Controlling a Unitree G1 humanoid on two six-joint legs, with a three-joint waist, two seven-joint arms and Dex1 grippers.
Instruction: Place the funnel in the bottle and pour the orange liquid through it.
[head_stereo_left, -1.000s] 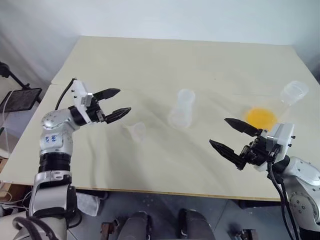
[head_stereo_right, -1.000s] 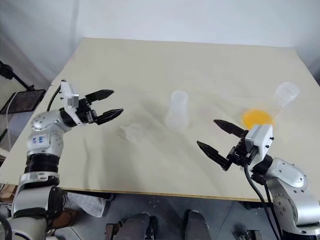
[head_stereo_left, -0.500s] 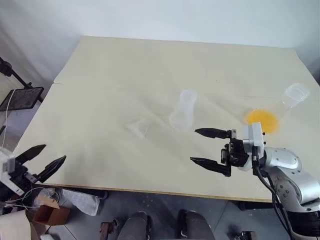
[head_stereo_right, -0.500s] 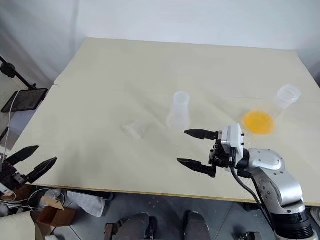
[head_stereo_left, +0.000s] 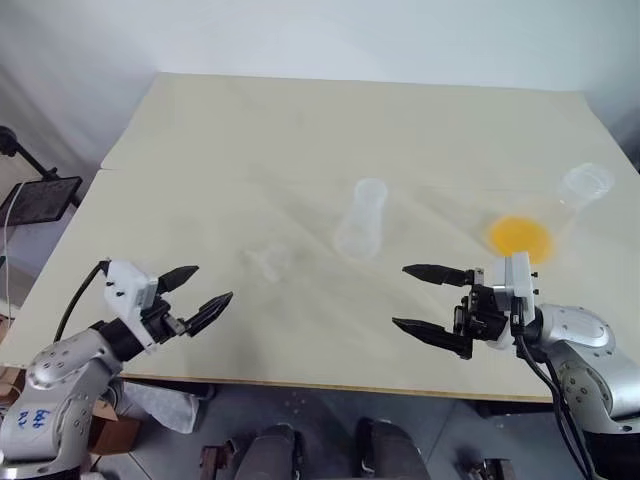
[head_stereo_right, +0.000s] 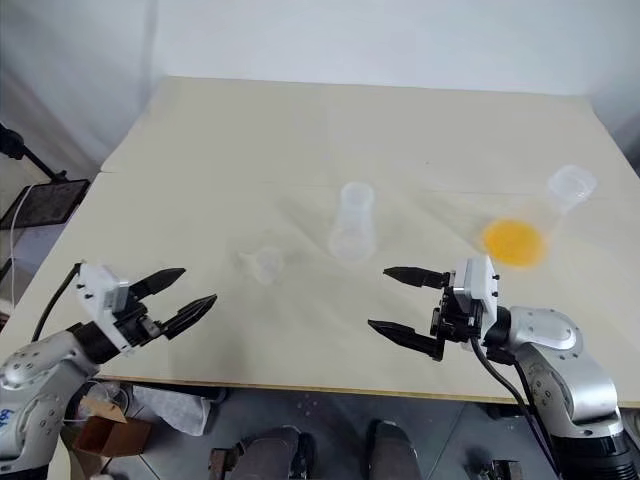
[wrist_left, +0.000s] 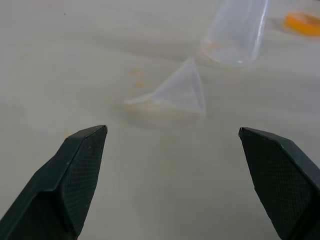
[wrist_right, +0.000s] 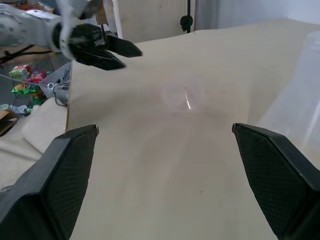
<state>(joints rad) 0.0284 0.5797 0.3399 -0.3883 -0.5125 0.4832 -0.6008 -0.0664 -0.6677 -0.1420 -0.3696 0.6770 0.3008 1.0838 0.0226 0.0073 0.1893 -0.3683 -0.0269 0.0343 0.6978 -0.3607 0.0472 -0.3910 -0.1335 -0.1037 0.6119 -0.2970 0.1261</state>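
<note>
Two black-fingered grippers are hanging over the near part of the cream table (head_stereo_left: 300, 130), and both are standing with their jaws spread wide and nothing between them. On the robot's left side, the left gripper (head_stereo_left: 200, 295) is hovering near the table's front edge with its fingers pointing across toward the middle; in the left wrist view the funnel (wrist_left: 172, 95) is lying directly ahead of the gap between those fingers, apart from them. That funnel (head_stereo_left: 268, 262) is resting on its side on the tabletop, a faint clear cone just beside the bottle on its left. Toward the centre of the table the bottle (head_stereo_left: 362, 220) is standing upright, slim and colourless, with its small mouth at the top. Over on the right, the right gripper (head_stereo_left: 417, 298) is pointing leftward, sitting nearer the front edge than the bottle and apart from it; the right wrist view is looking along the tabletop toward the funnel (wrist_right: 184, 95) and the other gripper (wrist_right: 125, 55) beyond. Farther right, the broader wide-mouthed flask (head_stereo_left: 560, 205) is sitting near the table's right edge, appearing tilted from this angle, and the orange liquid (head_stereo_left: 520, 237) is pooling bright yellow-orange in its base. Neither gripper is touching the funnel, the bottle or the flask. A few small orange spots (wrist_left: 136, 78) are showing on the tabletop close to the funnel in the left wrist view.
</note>
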